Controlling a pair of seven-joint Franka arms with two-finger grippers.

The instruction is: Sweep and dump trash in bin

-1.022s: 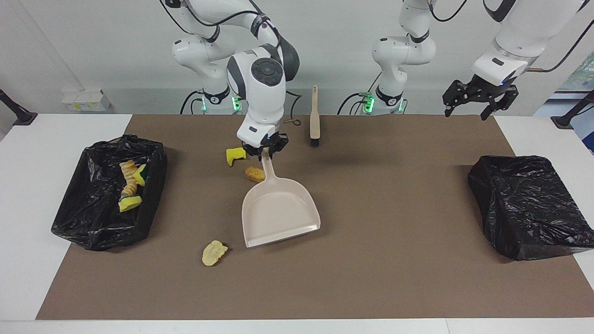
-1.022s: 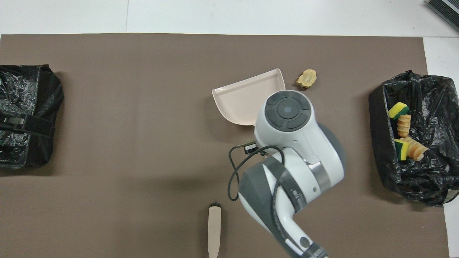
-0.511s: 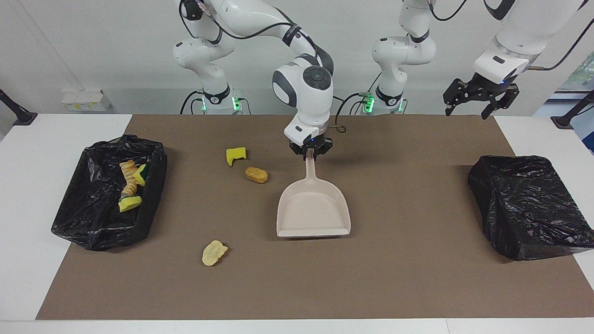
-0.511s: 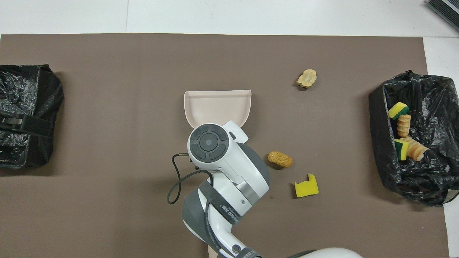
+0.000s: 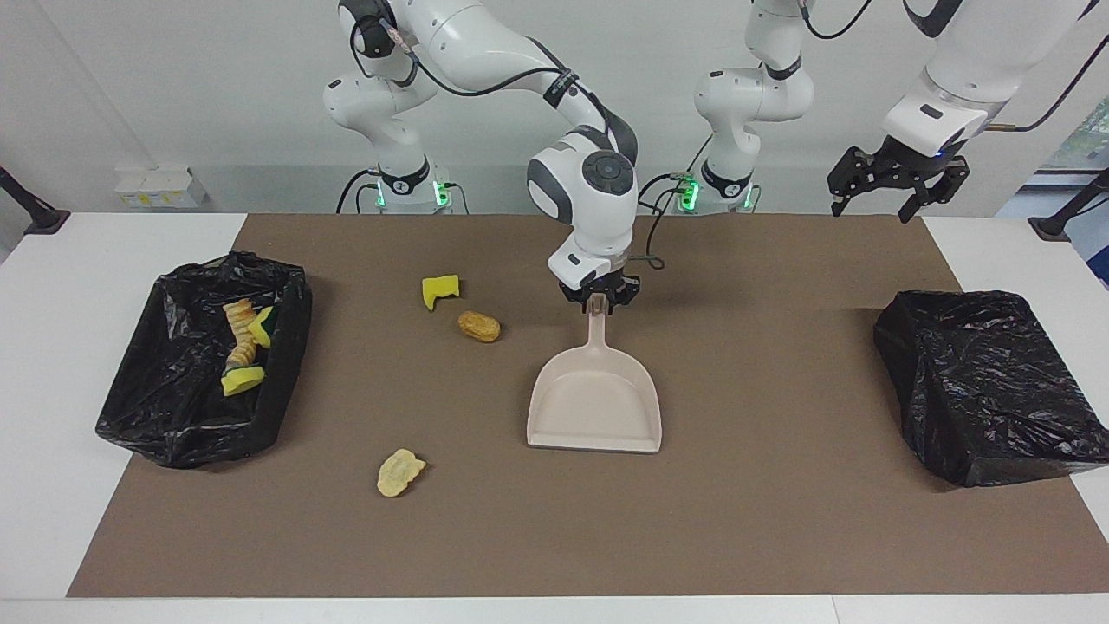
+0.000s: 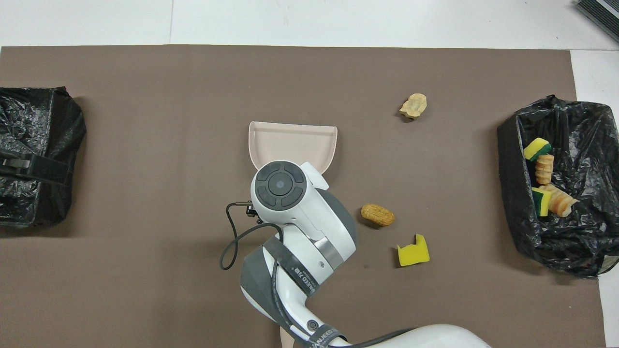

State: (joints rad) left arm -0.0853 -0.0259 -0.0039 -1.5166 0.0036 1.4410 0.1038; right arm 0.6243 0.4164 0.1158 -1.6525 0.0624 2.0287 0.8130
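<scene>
Right gripper (image 5: pixel 598 302) at the dustpan (image 5: pixel 596 404) handle tip, fingers look spread, grip unclear. Left gripper (image 5: pixel 897 185) waits open, up over the mat's side. Pan: smooth beige plastic, flat on mat. Trash: notched sponge (image 5: pixel 439 290), bread lump (image 5: pixel 478 326), crumbly lump (image 5: pixel 400 471) on mat; more in crinkly black bin (image 5: pixel 165 407).

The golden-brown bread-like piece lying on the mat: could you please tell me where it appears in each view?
Facing view: golden-brown bread-like piece sits upper centre-left, beside the dustpan handle.
Overhead view: the same piece sits lower centre-right, beside the right arm's wrist.
Shared landmark: the bright yellow sponge chunk lies just nearer the robots than it.
</scene>
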